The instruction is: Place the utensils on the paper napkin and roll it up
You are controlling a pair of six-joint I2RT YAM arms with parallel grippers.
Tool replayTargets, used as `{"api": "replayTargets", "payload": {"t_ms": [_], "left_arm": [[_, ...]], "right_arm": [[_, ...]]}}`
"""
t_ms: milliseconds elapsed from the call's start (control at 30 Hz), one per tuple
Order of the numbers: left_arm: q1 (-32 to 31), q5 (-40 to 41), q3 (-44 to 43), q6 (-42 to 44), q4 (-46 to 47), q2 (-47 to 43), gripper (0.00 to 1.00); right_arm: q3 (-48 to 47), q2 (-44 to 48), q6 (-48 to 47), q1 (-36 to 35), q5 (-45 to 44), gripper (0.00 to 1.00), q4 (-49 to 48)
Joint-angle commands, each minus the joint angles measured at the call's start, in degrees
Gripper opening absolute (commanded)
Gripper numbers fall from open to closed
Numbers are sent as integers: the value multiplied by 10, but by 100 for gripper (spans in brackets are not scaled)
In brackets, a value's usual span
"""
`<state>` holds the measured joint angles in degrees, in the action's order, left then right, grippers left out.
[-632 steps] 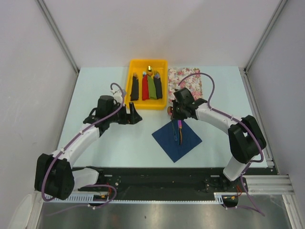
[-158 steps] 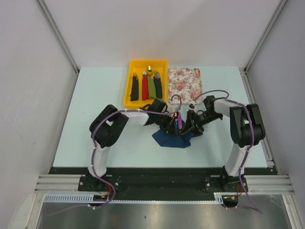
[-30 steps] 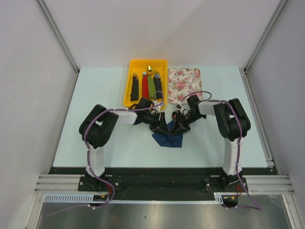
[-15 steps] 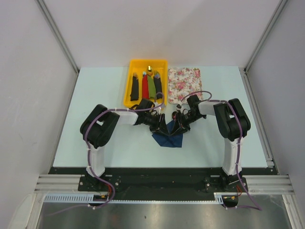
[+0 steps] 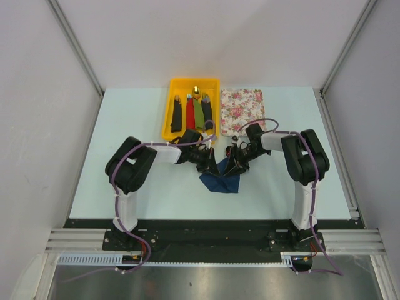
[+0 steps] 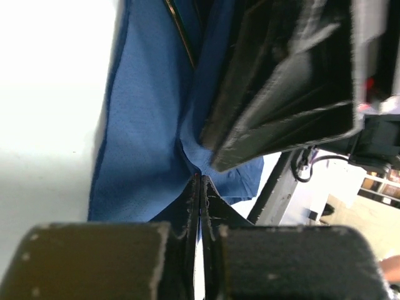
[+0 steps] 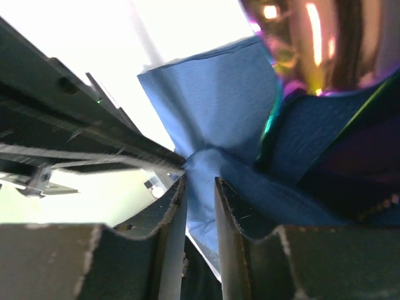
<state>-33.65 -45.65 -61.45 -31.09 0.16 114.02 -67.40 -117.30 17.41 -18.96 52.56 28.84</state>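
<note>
**Paper napkin** [image 5: 220, 184]: crumpled, near the centre of the table [image 5: 125, 125], with its near part lying flat.

**Left gripper** [image 6: 200, 187]: jaws all but closed, pinching a fold of the napkin from the left.

**Right gripper** [image 7: 200, 187]: jaws a narrow slit apart, just letting go of another fold from the right.

**Spoon** [image 7: 304, 44]: its bowl rests against the napkin just beyond the right gripper.

**Far side:** yellow tray [image 5: 194, 82] holding coloured bundles [image 5: 192, 115], with the floral mat [image 5: 244, 109] to its right.

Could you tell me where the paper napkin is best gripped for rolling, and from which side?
Probably the raised fold of the paper napkin beside the utensils, pinched from left and right, as the left end effector does and the right end effector just did: flat paper offers no edge, but this ridge stands up.
</note>
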Motion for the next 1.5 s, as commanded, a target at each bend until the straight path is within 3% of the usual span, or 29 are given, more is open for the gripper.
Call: {"api": "replayTargets", "payload": {"t_ms": [0, 267, 533, 1033, 1467], "left_arm": [[-3, 27, -21, 46, -30, -14, 0], [-5, 61, -15, 69, -50, -18, 0], [-8, 75, -15, 84, -68, -19, 0], [-29, 95, 3, 96, -63, -45, 0], [-37, 122, 11, 109, -75, -56, 0]], "right_arm": [[-30, 59, 11, 20, 27, 30, -6], [-47, 87, -23, 38, -4, 30, 43], [-55, 73, -56, 10, -87, 23, 70], [-63, 59, -68, -5, -122, 23, 77], [-75, 39, -43, -24, -183, 19, 28]]}}
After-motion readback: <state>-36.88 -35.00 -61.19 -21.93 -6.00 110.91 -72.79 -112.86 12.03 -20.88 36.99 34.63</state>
